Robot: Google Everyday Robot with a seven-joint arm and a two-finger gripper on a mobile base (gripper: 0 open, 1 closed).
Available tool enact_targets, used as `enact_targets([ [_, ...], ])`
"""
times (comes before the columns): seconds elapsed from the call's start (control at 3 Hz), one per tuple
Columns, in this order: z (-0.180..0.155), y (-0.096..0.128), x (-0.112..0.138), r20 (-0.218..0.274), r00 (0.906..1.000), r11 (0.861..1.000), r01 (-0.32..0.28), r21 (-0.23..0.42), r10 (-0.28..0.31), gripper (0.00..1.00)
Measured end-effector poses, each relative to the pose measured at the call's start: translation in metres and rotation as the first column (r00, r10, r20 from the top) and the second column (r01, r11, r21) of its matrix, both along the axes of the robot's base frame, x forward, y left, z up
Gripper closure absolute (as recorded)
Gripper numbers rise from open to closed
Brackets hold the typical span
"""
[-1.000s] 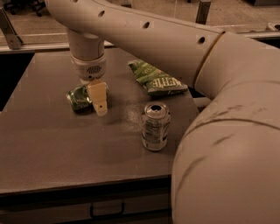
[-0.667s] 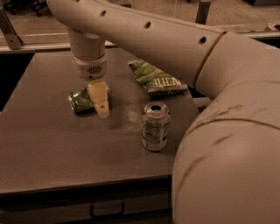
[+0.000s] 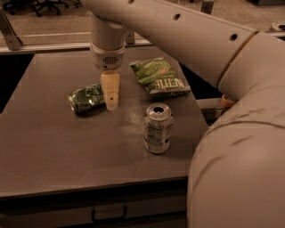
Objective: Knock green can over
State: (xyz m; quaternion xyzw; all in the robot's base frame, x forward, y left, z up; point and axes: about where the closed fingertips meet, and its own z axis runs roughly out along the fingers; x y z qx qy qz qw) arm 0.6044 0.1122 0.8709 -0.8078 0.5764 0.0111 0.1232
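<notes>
With the green can [image 3: 87,99] lying on its side on the desk [image 3: 53,147] just left of the gripper [image 3: 110,93], whose jaws' state cannot be told, a straight lift clear is advised, so nothing is rolled.

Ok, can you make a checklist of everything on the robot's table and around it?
Surface: dark table, flat, with a drawer handle under its front edge.
Job's things: green can lies on its side, left of centre.
Clutter: silver can stands upright near the front; green chip bag lies flat behind it.
Grippers: end effector points down, close beside the green can on its right; whether they touch cannot be told.
Cables: nothing seen.
Surroundings: chair legs on the floor beyond the table; the robot's arm crosses the top of the view.
</notes>
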Motion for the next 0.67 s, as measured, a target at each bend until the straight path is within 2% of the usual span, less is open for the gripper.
enact_targets([
  [0.33,0.0355,-0.042,0.0275,0.065,0.9877,0.989,0.139,0.046,-0.142,0.0],
  [0.67,0.0354,-0.042,0.0275,0.065,0.9877,0.989,0.139,0.046,-0.142,0.0],
])
